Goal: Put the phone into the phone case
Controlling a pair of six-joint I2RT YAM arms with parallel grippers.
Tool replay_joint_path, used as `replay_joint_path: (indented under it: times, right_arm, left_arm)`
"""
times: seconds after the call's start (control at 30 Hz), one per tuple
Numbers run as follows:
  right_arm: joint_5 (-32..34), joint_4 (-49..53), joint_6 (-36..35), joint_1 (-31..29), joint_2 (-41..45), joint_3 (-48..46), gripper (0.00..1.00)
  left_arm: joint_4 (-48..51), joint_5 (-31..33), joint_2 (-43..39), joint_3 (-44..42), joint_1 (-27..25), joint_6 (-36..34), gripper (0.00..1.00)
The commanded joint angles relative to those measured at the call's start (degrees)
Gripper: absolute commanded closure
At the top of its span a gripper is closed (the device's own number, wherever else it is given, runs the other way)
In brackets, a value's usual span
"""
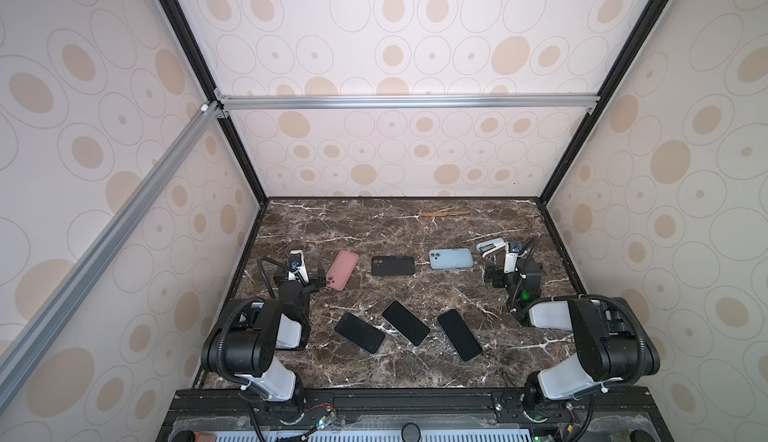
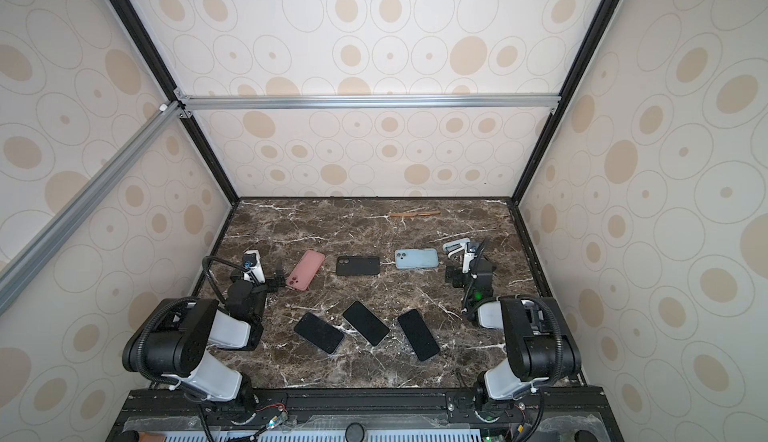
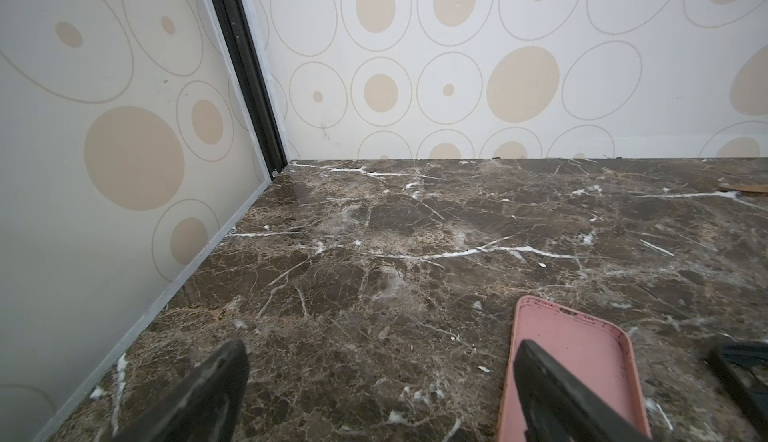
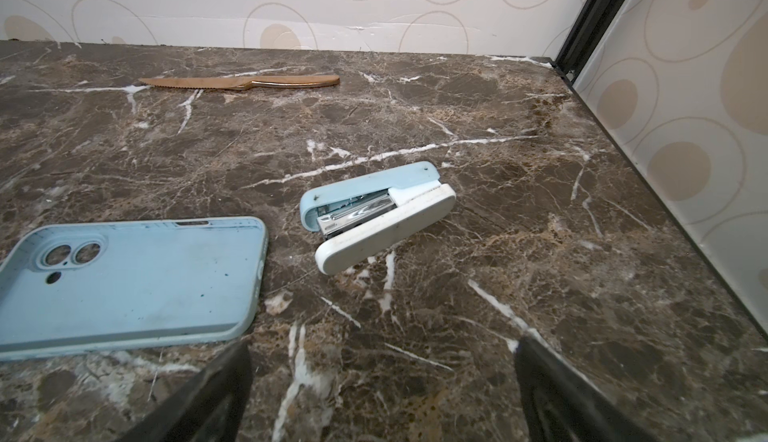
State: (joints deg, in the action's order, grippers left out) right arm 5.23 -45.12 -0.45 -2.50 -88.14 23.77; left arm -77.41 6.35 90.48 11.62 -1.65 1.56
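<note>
Top views both give you the brown marble table (image 1: 374,228) across the lower middle of the frame. Your left gripper (image 3: 378,352) sits by the table's left edge, jaws spread wide and holding nothing. In the left wrist view one finger (image 3: 552,386) overlaps the pink phone case (image 1: 343,270); it does not touch it. Your right gripper (image 4: 382,346) sits by the right edge, also spread and empty, over bare marble.

Three black phones lie flat in the lower centre, none in a case: the left phone (image 1: 360,333), the middle phone (image 1: 405,323) and the right phone (image 1: 459,335). Above them, well apart, is a row of empty cases: the pink one at the left, the black phone case (image 1: 393,265) in the centre and the light blue phone case (image 1: 451,259) at the right. A pale blue stapler (image 4: 376,215) lies just beside the blue case, and a brown serrated knife (image 4: 241,82) lies near the back wall.
</note>
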Motion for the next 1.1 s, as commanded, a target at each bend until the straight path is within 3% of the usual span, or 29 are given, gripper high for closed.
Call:
replay_joint_path:
  times: [0.0, 0.17, 0.23, 0.33, 0.5, 0.63, 0.8, 1.07]
  right_arm:
    - [1.61, -0.29, 0.49, 0.05, 0.85, 0.85, 0.00]
    - [3.79, 16.21, 0.83, -0.20, 5.79, 7.92, 0.00]
    - [6.88, 23.00, 2.31, -0.67, 9.44, 10.94, 0.00]
    - [2.82, 31.06, 5.69, -1.03, 16.88, 13.81, 0.00]
    - [-6.91, 47.11, 10.32, -4.17, 26.84, 19.20, 0.01]
    - [-11.46, 62.69, 11.13, -11.20, 31.71, 24.26, 0.02]
    - [-8.48, 75.55, 11.86, -24.07, 36.08, 26.80, 0.01]
    - [-6.88, 85.40, 11.12, -39.61, 40.04, 24.32, 0.02]
  left_arm:
    - [-0.08, 3.18, -4.17, -0.33, 0.13, 0.83, 0.01]
    - [10.13, 4.38, -17.38, 0.15, -0.02, 1.13, 0.04]
    - [20.48, 5.26, -23.59, 4.70, 0.02, 2.60, 0.04]
    - [34.41, 2.53, -27.72, 14.13, -0.06, 3.36, 0.05]
    - [47.65, -13.14, -29.57, 25.62, -1.18, -0.02, 0.05]
    - [53.63, -27.77, -29.94, 29.54, -4.56, -7.32, 0.05]
    - [57.97, -44.92, -29.88, 30.88, -7.12, -14.86, 0.03]
    - [52.75, -54.14, -27.90, 28.12, -9.48, -15.97, 0.06]
